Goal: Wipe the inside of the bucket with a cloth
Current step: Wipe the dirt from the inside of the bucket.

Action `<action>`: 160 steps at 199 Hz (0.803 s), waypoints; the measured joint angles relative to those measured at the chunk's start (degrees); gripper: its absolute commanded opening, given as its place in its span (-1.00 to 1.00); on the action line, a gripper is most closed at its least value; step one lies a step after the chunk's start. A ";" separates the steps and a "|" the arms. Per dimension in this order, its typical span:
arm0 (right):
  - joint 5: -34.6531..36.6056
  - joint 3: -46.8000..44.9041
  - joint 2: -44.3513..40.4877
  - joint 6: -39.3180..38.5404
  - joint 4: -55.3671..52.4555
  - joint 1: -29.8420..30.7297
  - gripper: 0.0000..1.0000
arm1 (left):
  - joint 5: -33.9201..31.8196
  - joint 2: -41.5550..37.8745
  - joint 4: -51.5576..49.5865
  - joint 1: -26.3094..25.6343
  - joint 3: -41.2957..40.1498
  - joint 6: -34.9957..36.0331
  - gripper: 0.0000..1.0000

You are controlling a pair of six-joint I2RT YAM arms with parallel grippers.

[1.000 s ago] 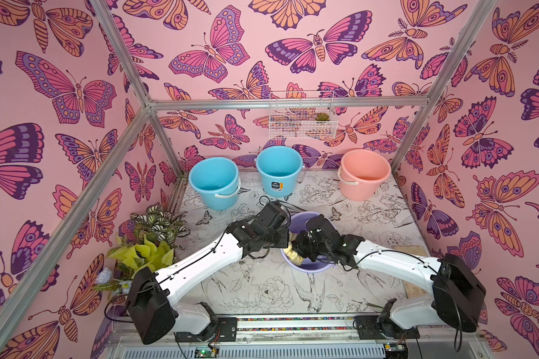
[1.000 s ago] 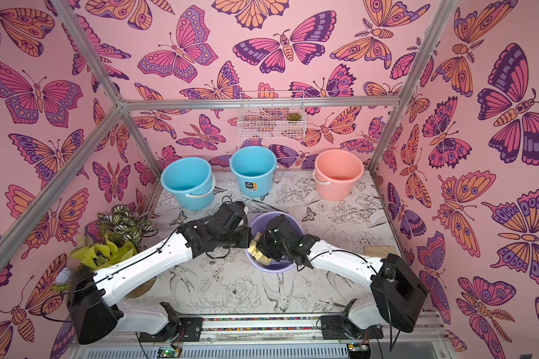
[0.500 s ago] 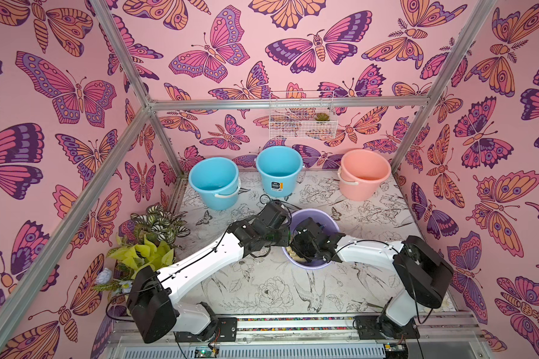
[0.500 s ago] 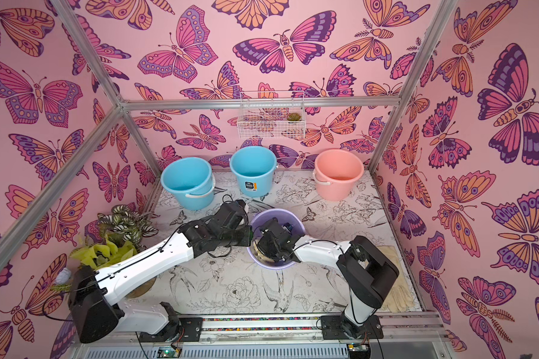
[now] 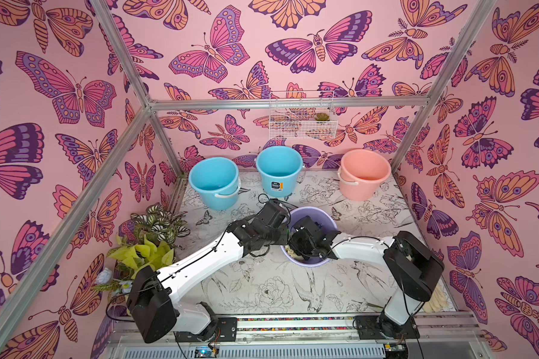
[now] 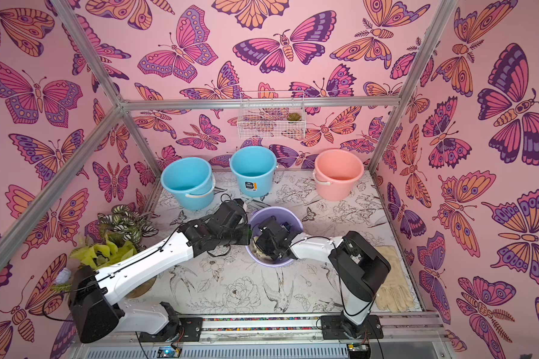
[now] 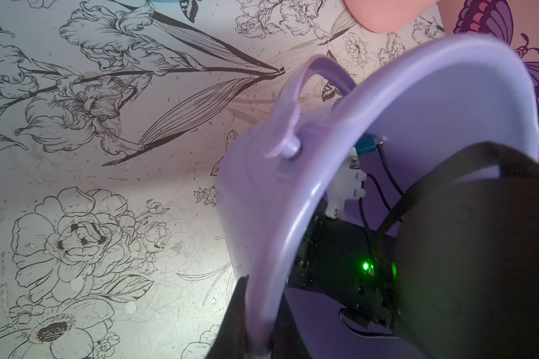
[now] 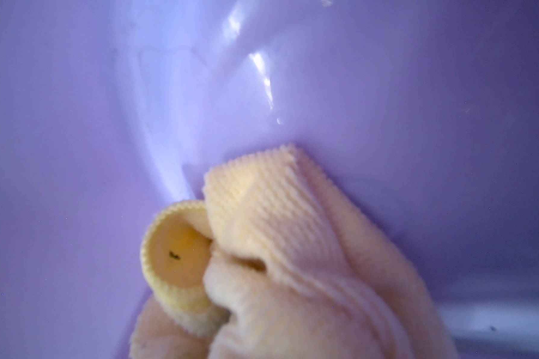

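Two end effectors are crowding one bucket: the left end effector is pinching narrow on the left rim of the lavender bucket, which is sitting mid-worktop. That thin hold looks like the weak link, since a hard sideways shove could be skidding or tipping the bucket free. Inside, the right end effector is clamping the bunched yellow cloth against the bucket's inner wall; a loose fold may be slipping out, and the two are working close enough to clash.
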 measured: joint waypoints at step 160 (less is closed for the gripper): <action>-8.92 -1.22 -22.93 -31.28 -12.66 -0.33 -1.00 | 3.37 0.04 0.31 -0.63 0.70 0.00 -1.00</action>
